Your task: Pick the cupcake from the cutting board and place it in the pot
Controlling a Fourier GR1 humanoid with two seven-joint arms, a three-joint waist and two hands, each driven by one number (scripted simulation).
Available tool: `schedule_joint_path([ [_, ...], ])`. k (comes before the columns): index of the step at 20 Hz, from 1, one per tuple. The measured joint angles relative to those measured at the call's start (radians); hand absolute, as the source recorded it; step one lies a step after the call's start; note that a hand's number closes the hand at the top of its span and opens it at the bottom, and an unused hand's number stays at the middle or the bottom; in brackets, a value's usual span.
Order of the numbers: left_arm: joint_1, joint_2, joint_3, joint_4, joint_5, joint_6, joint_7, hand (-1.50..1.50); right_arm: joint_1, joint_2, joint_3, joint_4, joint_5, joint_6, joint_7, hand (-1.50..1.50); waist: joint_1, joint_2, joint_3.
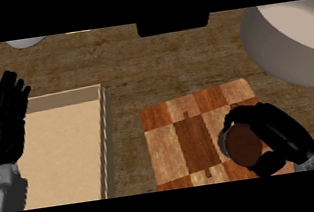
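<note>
A brown-topped cupcake point(243, 145) sits on the checkered wooden cutting board point(183, 139) at the lower middle. My right hand point(281, 132) is curled round the cupcake, fingers arching over its far side and thumb at its near side. The grey pot point(293, 43) stands at the upper right, partly cut off by the view's edge. At the left my left hand point(4, 122) rests open with fingers up, over the pale tray.
A pale wooden tray point(105, 135) with a raised rim fills the lower left. A black object point(174, 24) sits at the top middle and a white rounded thing point(26, 42) at the top left. Brown countertop lies between board and pot.
</note>
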Motion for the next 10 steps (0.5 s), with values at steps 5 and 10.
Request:
schedule_joint_path([
  [5,-0.002,0.002,0.001,-0.005,-0.002,-0.003,0.005,0.00,0.016,0.039,-0.165,-0.200,-0.092,-0.055,0.085,1.50,0.003,0.001,0.001],
  [10,-0.019,-0.005,-0.001,0.005,-0.009,-0.008,0.002,0.00,-0.021,0.048,-0.328,-0.320,-0.187,-0.063,0.177,1.50,0.020,0.006,0.001],
])
